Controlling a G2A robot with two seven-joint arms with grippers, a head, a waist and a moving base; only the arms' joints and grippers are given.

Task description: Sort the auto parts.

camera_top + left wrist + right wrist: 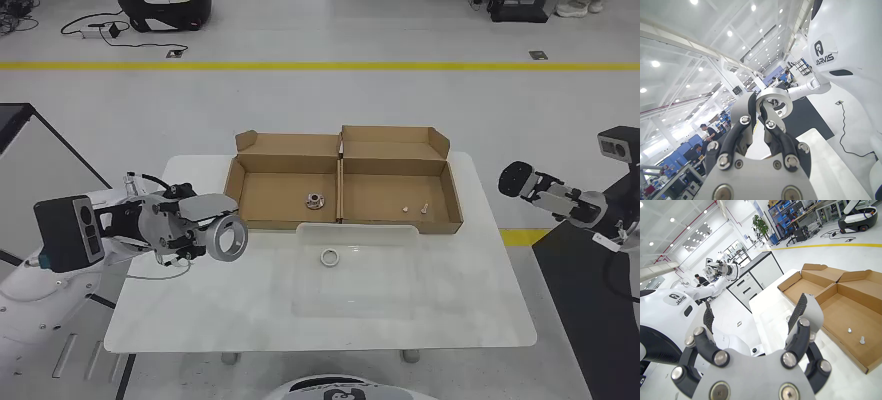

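Observation:
My left gripper hangs over the table's left edge, shut on the wall of a large silver metal ring. In the left wrist view one finger sits inside the metal ring and the other outside it. My right gripper is off the table's right side, open and empty. The left cardboard box holds a small gear-like part. Two small bolts lie in the right cardboard box. A small white ring rests in the clear tray.
The white table has bare room left and right of the clear tray. Both boxes stand side by side at the back with flaps raised. A dark cabinet stands beyond the right edge, a grey one beyond the left.

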